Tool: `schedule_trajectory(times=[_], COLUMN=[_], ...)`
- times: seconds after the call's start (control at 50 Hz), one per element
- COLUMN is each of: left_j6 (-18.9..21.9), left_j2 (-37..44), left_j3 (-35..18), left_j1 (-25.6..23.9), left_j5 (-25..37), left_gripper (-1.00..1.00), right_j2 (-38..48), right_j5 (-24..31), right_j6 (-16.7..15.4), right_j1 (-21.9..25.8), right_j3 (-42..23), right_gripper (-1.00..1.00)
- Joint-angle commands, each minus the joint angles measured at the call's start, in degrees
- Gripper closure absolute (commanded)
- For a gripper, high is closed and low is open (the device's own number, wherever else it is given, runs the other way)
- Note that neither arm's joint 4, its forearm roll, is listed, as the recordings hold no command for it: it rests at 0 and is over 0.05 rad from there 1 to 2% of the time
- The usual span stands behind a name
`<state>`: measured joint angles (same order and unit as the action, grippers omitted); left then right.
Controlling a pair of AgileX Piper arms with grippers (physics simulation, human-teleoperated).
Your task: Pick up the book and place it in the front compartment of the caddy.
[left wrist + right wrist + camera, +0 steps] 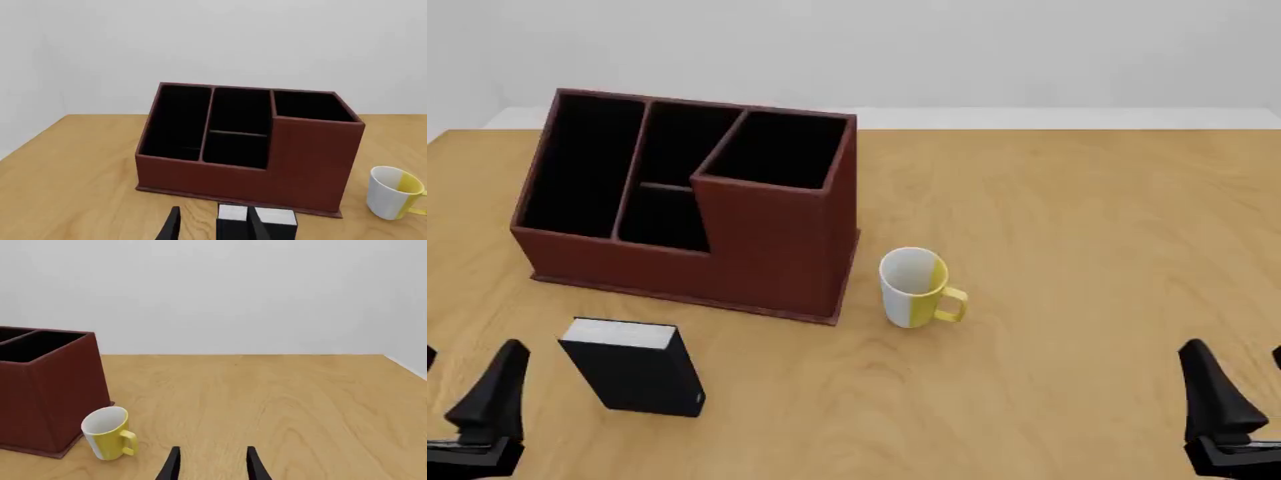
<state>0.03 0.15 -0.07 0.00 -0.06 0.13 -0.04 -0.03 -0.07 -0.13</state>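
Book [634, 367] stands upright on the tabletop [1068, 250] near the caddy [694, 200]; left claw [212, 226] and right claw [212, 464] both spread, holding nothing.

And there's the mug [916, 287], white on one half and yellow on the other, standing upright out on the worktop [1068, 250]. Its yellow handle sticks out to the right in the front view, and the rim opens straight up, showing a pale inside. The worktop itself is light wood with a flowing grain, spreading wide beneath it. Behind the far edge, a plain pale wall [961, 50] fills the background, flat and featureless right across.
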Motion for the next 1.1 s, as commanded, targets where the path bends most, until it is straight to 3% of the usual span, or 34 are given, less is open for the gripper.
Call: schedule_trajectory(times=[0.02,0.36,0.42,0.5,0.64,0.78,0.9,1.02,1.1], left_j6=[0.1,-0.4,-3.2,-3.6,-4.0,-2.8,-1.5,2.5,3.0], left_j2=[0.6,2.1,4.8,2.2,2.1,9.4,13.5,19.4,25.3], left_j3=[-0.2,-0.4,-1.1,-3.4,-9.9,-17.8,-24.0,-32.8,-38.7], left_j1=[0.0,-0.1,0.9,2.4,0.0,-1.1,-6.5,-12.6,-16.7], left_j5=[-0.3,-1.7,-2.8,0.5,4.3,3.6,6.3,11.0,15.3], left_gripper=[-1.00,-1.00,-1.00,-1.00,-1.00,-1.00,-1.00,-1.00,-1.00], right_j2=[0.3,0.1,0.1,0.2,0.2,0.1,0.2,0.4,0.2], right_j5=[-0.1,-0.1,-0.1,-0.2,-0.1,-0.2,-0.3,-0.5,-0.4], right_j6=[-0.3,-0.3,-0.3,-0.2,-0.2,-0.2,-0.1,-0.1,0.0], right_j1=[0.2,0.5,0.5,0.6,0.6,0.8,0.8,0.9,0.9], right_j3=[-0.1,-0.1,-0.1,-0.1,-0.1,-0.1,-0.1,-0.1,-0.2], right_gripper=[-1.00,-1.00,-1.00,-1.00,-1.00,-1.00,-1.00,-1.00,-1.00])
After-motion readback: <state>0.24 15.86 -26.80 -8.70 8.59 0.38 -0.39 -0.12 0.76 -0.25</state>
